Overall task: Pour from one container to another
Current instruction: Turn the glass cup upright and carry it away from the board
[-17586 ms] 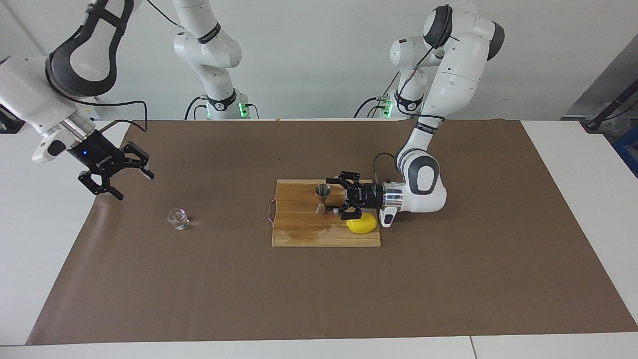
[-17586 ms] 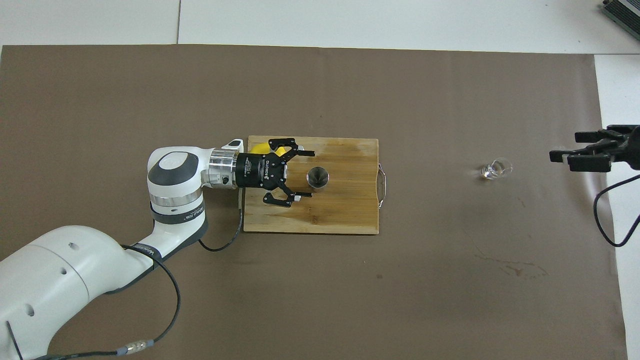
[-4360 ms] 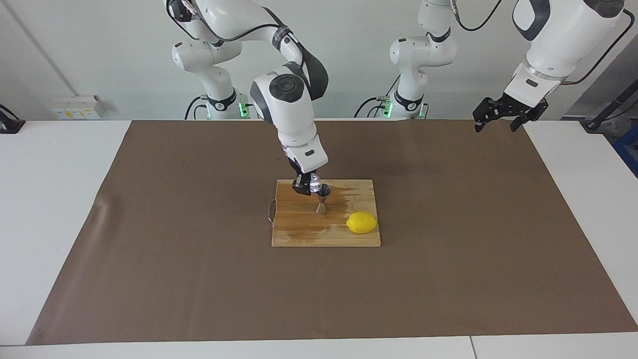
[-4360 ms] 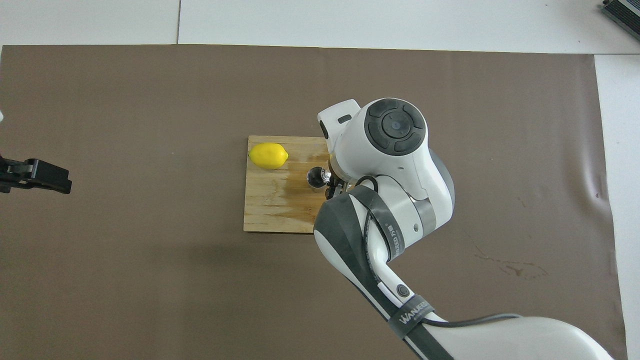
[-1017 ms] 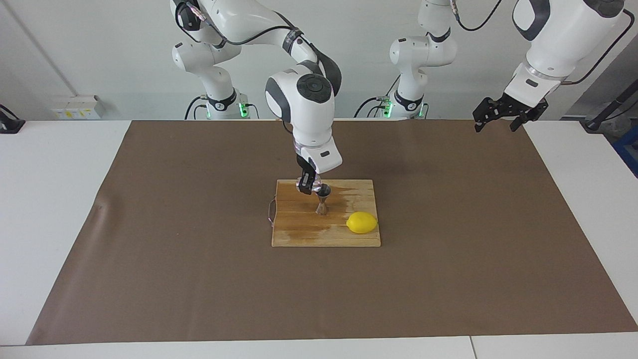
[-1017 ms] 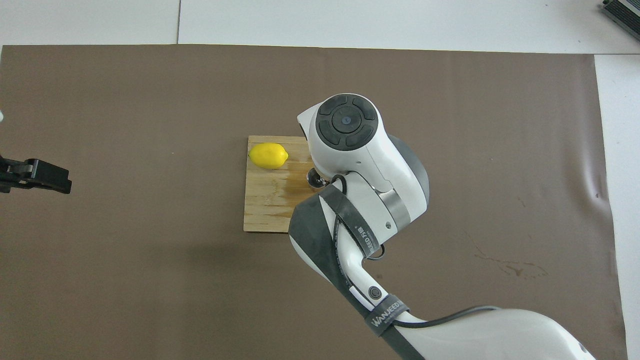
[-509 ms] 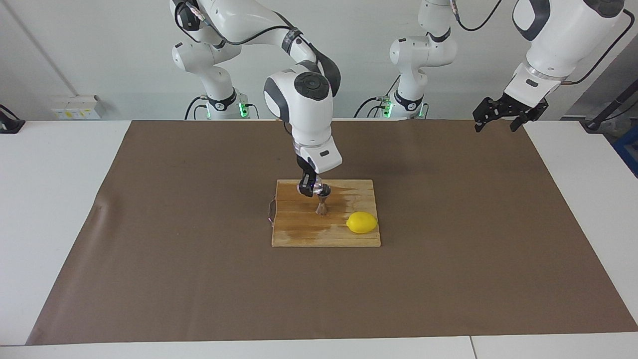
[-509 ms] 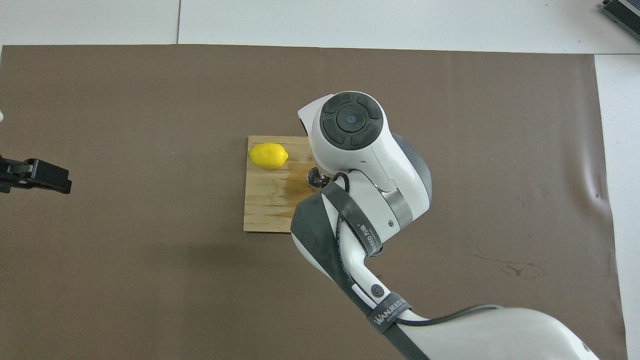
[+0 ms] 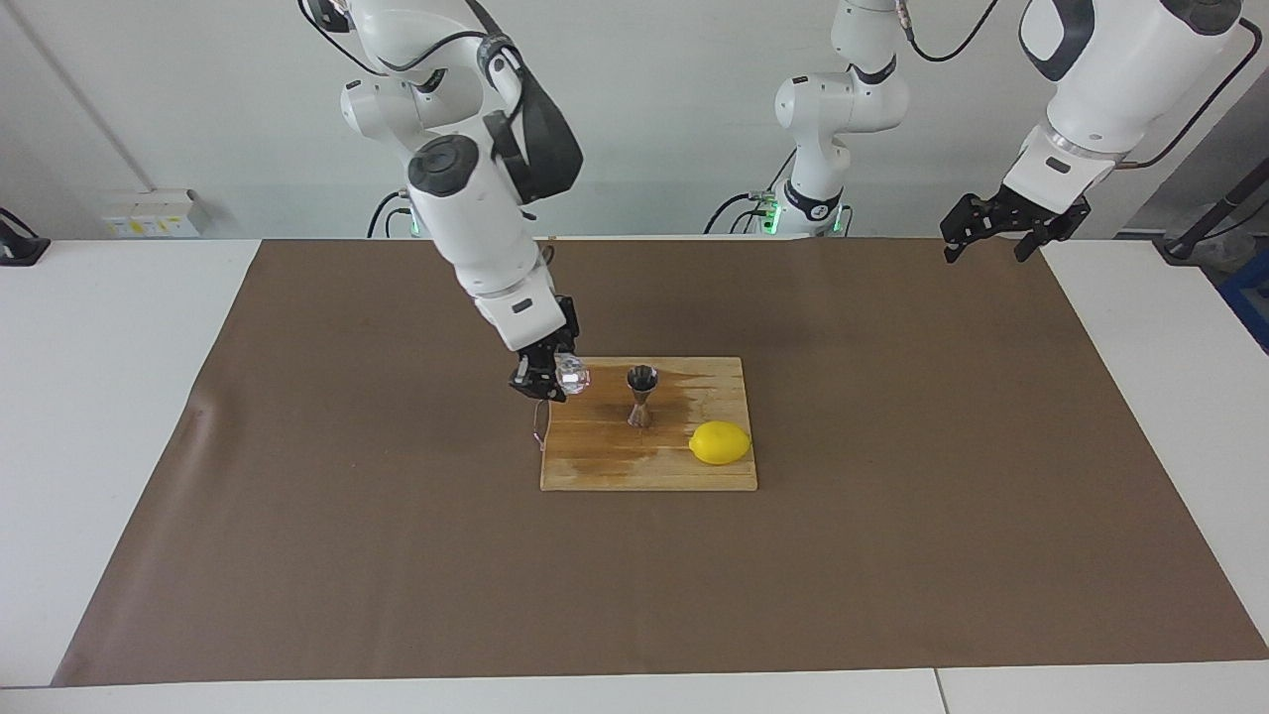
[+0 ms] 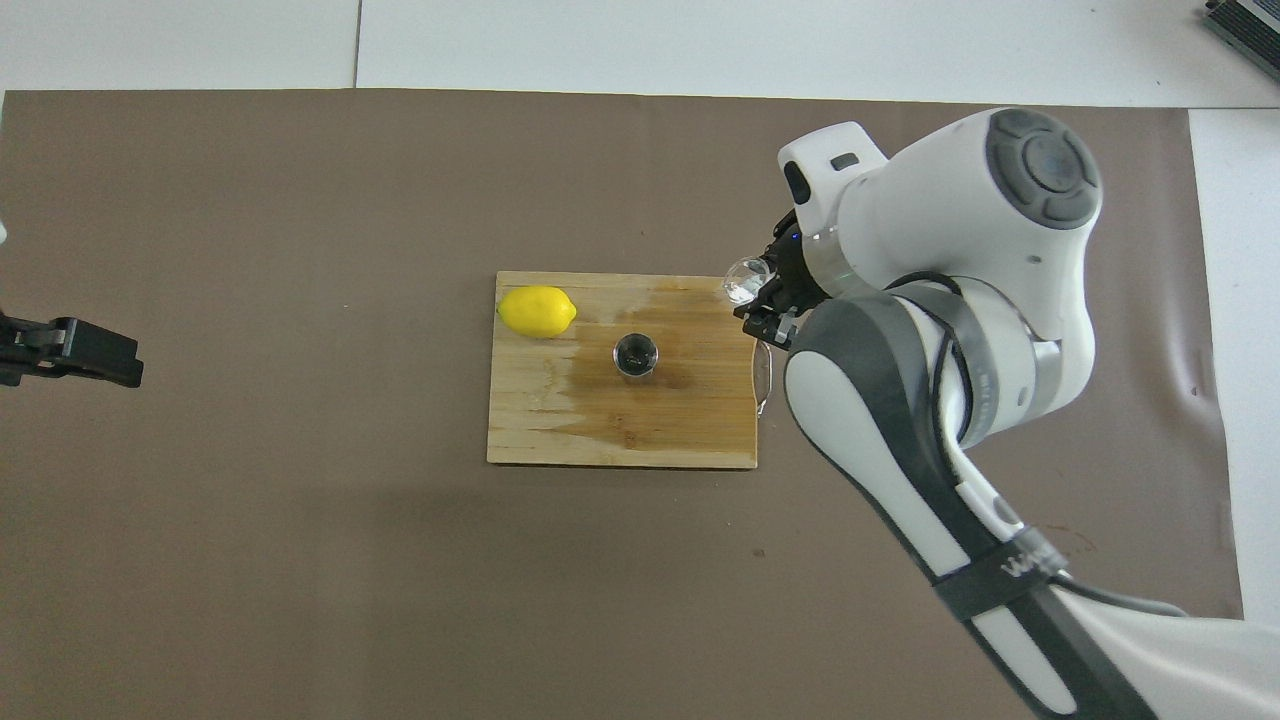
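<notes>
The small clear glass (image 9: 572,375) (image 10: 743,281) hangs tilted on its side in the air, over the board edge at the right arm's end. My right gripper (image 9: 555,381) (image 10: 763,297) is shut on it. The steel hourglass jigger (image 9: 641,395) (image 10: 636,355) stands upright and alone in the middle of the wooden cutting board (image 9: 605,466) (image 10: 560,430), a short gap from the glass. My left gripper (image 9: 999,230) (image 10: 75,351) waits open and empty, raised over the mat's edge at the left arm's end of the table.
A yellow lemon (image 9: 721,442) (image 10: 537,310) lies on the board's corner toward the left arm's end. Dark wet patches mark the board around the jigger. A brown mat (image 9: 892,516) covers the table. The right arm's elbow rises above the mat beside the board.
My right gripper has swung the glass away from the jigger's rim, toward the right arm's end of the board. The jigger now stands uncovered. The left arm has risen and drawn back from the board.
</notes>
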### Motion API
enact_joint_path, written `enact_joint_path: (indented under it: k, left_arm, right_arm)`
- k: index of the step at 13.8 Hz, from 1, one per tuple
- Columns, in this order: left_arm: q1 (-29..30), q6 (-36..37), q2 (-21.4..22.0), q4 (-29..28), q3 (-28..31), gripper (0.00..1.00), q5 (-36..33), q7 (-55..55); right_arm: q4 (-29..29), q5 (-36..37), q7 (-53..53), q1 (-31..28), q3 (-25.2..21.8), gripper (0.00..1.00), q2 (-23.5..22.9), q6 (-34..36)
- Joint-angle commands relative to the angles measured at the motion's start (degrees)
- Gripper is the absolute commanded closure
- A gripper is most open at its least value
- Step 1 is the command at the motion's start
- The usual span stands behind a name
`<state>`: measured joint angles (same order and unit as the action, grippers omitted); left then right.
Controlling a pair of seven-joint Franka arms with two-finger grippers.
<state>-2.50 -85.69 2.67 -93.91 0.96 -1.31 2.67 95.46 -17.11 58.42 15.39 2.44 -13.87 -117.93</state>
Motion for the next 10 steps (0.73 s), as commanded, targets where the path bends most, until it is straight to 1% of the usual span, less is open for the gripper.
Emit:
enact_joint_path:
  k: [1,6,8,10]
  left_arm:
    - [0.0,0.1,0.8,-0.5,0.1,0.0,-1.1,0.8]
    - [0.0,0.1,0.8,-0.5,0.1,0.0,-1.1,0.8]
    - [0.0,0.1,0.8,-0.5,0.1,0.0,-1.1,0.8]
    - [0.0,0.1,0.8,-0.5,0.1,0.0,-1.1,0.8]
  right_arm:
    - [6.8,-7.8,11.4,-7.0,0.9,1.0,3.8,-3.1]
    - [12.7,-18.0,31.7,-20.0,1.1,1.0,5.4,-2.0]
    - [14.3,-23.2,40.6,-24.5,1.1,1.0,4.8,0.4]
    - [15.4,-25.2,47.5,-29.2,1.1,1.0,3.9,4.1]
